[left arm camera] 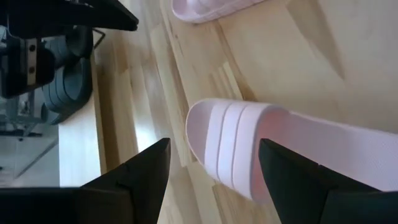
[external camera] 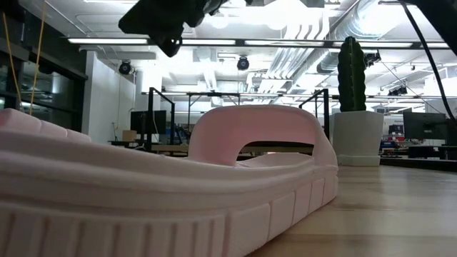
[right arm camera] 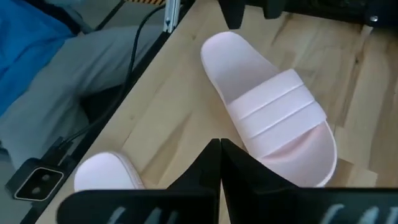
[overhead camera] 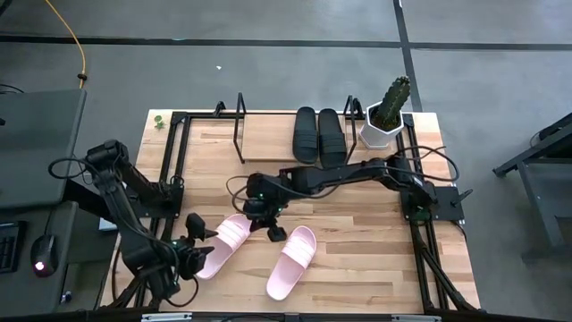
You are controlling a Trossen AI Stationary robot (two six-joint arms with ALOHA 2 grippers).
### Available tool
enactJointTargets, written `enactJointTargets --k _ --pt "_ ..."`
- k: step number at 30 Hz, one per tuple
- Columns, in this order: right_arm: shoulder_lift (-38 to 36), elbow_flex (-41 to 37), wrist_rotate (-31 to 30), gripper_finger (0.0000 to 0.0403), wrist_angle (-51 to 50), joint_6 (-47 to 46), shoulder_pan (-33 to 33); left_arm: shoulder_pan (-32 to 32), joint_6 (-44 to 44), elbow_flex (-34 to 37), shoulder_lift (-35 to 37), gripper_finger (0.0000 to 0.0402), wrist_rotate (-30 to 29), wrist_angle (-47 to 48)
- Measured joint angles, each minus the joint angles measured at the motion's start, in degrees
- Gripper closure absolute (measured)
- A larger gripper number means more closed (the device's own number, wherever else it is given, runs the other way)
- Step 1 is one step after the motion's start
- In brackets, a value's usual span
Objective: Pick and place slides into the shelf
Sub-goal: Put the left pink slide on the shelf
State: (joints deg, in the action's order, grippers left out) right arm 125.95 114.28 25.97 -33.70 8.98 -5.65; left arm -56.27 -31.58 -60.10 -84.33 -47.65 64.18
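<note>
Two black slides (overhead camera: 319, 136) lie side by side on the shelf's wooden board (overhead camera: 268, 134), between its black wire loops. Two pale pink slides lie sole down on the table: one near the left (overhead camera: 223, 243), one toward the middle (overhead camera: 292, 261). My left gripper (overhead camera: 198, 236) is open at the left pink slide; in its wrist view the fingers (left arm camera: 214, 171) stand on either side of that slide's strapped end (left arm camera: 249, 149), and I see no touch. My right gripper (overhead camera: 268, 224) is shut and empty, above the table between the two pink slides (right arm camera: 270, 112).
A white pot with a cactus (overhead camera: 386, 116) stands at the shelf's right end. Black frame rails run along the table's left (overhead camera: 170, 179) and right (overhead camera: 416, 206) sides. A person in blue and grey (right arm camera: 56, 56) sits past the table's edge.
</note>
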Motion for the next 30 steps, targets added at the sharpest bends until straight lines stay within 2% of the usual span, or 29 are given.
enactJointTargets --k 5,13,30 --pt "0.04 0.0 -4.15 0.0402 -0.23 -0.45 -0.87 0.87 1.55 -0.07 -1.6 0.017 -0.85 -2.84" --pt "0.04 -0.04 -7.98 0.0402 -0.76 -1.08 -0.42 0.74 -0.22 -0.11 -2.63 0.017 2.08 -5.78" --pt "0.07 -0.04 -17.24 0.0402 -0.65 -1.01 0.11 0.76 -0.36 -0.13 -2.63 0.0169 3.07 -5.74"
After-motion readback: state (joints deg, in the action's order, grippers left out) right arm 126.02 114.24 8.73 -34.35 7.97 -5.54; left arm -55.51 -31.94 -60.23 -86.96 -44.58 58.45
